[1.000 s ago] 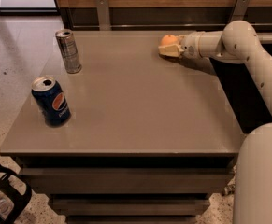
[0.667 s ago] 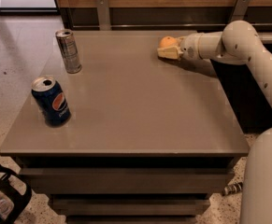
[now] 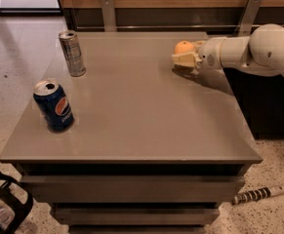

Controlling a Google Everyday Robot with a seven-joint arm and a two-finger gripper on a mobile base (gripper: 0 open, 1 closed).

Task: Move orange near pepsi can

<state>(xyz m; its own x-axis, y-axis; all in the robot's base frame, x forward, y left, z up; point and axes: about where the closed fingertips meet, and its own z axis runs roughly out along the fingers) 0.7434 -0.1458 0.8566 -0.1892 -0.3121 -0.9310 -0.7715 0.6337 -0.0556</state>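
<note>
The orange (image 3: 184, 46) is at the far right of the grey table (image 3: 131, 121), held between the fingers of my gripper (image 3: 183, 57). The gripper reaches in from the right and is shut on the fruit, just above the tabletop with a shadow beneath it. The pepsi can (image 3: 54, 106), dark blue with a round logo and an open silver top, stands upright near the table's front left corner, far from the orange.
A taller, slimmer silver-grey can (image 3: 72, 53) stands upright at the back left of the table. A wooden wall with metal brackets (image 3: 108, 11) runs behind the table. A black object (image 3: 5, 204) and a striped cable (image 3: 253, 195) lie on the floor.
The gripper with the orange has shifted slightly to the right, and the arm's large lower segment has left the lower right of the view. The cans have not moved.
</note>
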